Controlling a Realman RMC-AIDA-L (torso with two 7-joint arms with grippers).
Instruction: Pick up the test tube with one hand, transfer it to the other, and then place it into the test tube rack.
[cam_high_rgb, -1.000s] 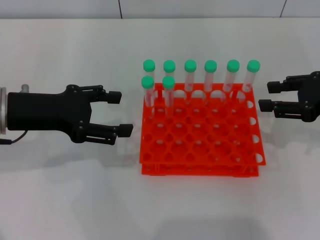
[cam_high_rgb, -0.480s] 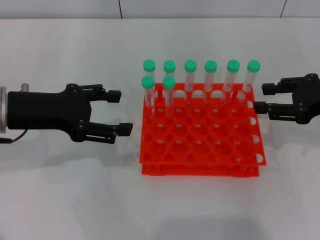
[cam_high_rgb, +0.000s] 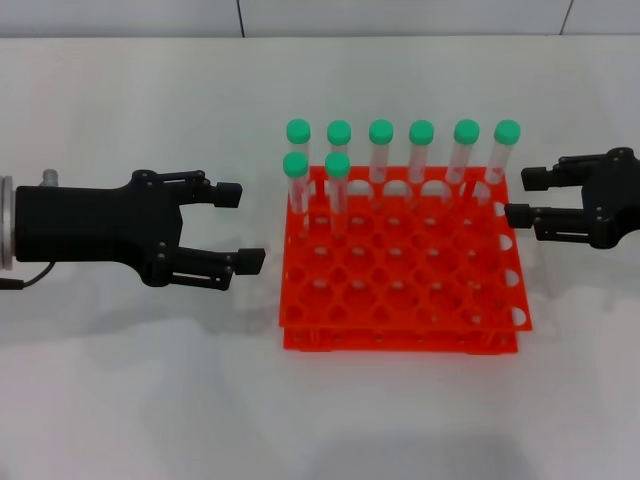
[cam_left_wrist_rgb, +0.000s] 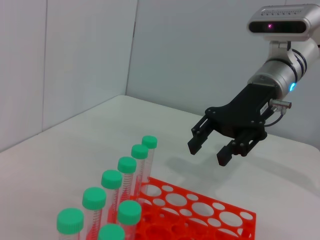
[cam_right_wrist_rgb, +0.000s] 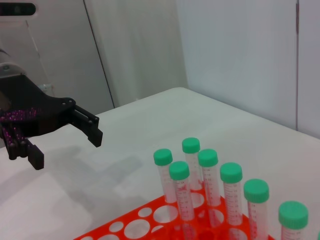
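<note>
The orange-red test tube rack (cam_high_rgb: 400, 338) stands mid-table. Several green-capped test tubes (cam_high_rgb: 421, 150) stand upright in its back row, and two more (cam_high_rgb: 337, 180) stand in the second row at the left. They look alike. No tube lies loose or is held. My left gripper (cam_high_rgb: 240, 228) is open and empty, left of the rack, its fingertips a short way from it. My right gripper (cam_high_rgb: 526, 196) is open and empty at the rack's right back corner, close to the last tube (cam_high_rgb: 503, 150). The left wrist view shows the right gripper (cam_left_wrist_rgb: 209, 153) beyond the rack (cam_left_wrist_rgb: 200, 210). The right wrist view shows the left gripper (cam_right_wrist_rgb: 65, 150).
The white table (cam_high_rgb: 320, 420) stretches in front of the rack and on both sides. Grey wall panels (cam_left_wrist_rgb: 75, 60) stand behind the table. The right wrist camera (cam_left_wrist_rgb: 282, 24) shows above the right arm in the left wrist view.
My right gripper has moved left, up to the rack's right back corner, and then stayed still. The left gripper and the tubes have not moved.
</note>
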